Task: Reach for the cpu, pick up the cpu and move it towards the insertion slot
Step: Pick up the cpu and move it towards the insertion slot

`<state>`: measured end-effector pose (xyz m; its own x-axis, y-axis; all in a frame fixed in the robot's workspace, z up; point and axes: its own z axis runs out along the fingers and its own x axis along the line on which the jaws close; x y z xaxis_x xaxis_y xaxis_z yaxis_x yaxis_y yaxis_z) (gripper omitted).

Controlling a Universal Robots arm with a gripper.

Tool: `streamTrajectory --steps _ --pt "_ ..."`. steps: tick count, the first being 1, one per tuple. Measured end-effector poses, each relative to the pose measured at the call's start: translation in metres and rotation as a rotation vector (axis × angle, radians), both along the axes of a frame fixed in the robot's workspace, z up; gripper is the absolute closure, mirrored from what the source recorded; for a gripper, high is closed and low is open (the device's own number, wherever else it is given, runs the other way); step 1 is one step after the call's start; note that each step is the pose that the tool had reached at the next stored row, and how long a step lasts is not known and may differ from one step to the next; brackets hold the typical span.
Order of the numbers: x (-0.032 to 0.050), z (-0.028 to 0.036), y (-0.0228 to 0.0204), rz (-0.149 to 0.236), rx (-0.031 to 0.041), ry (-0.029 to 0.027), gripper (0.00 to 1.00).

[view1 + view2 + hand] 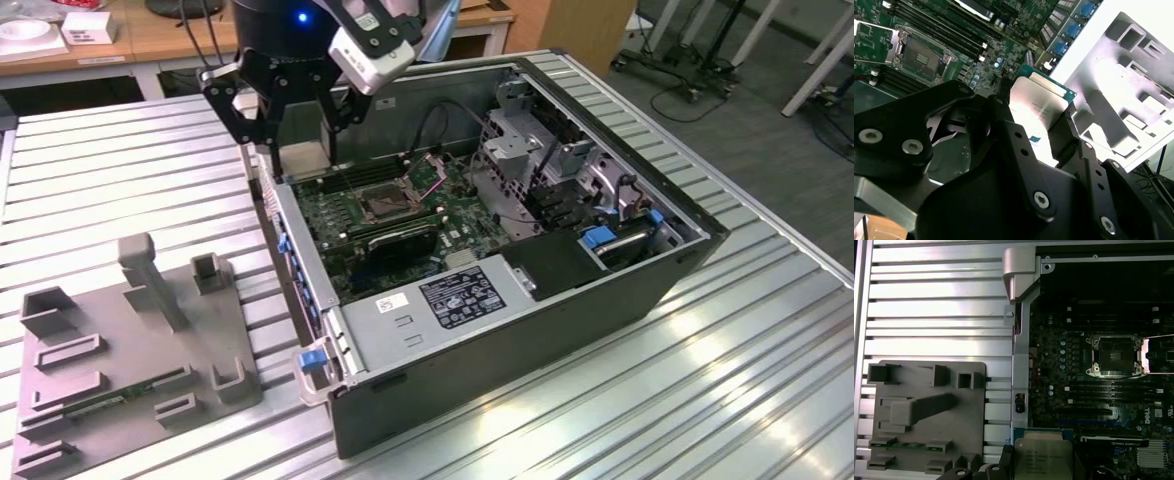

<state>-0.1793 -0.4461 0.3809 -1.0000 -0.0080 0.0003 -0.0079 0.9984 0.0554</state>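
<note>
1. Above the exterior view's left wall of an open computer case, the black gripper (287,125) hangs over the case's edge, with its fingers clamped on the cpu (1038,102).
2. To the exterior view's left of the gripper, well apart from it, a grey plastic tray (94,390) lies on the ribbed metal table (120,170). A long thin green memory stick (114,393) rests in the tray.
3. Between the gripper's fingers (1066,132), the cpu sits as a small flat square, pale silvery metal face showing, green edge around it. In both wrist views it is lifted clear of the tray and held over the case's edge.
4. Below and beyond the gripper, the green motherboard (1104,405) lines the floor of the case.
5. Further in from the gripper, the insertion slot (1116,356) is a square socket with a silvery frame and dark centre. It is well apart from the cpu and looks empty.
6. Handling, as a judgement: the chip looks light, stiff and thin, with a smooth face that could slip. Its underside contacts are probably fragile, so the safest hold is on two opposite edges, which is how the fingers appear to grip it.
</note>
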Motion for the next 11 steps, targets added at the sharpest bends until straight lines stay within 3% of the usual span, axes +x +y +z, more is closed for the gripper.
streamTrajectory --steps 11 --pt "0.0023 0.0 0.0004 0.0 0.0 0.0 0.45"
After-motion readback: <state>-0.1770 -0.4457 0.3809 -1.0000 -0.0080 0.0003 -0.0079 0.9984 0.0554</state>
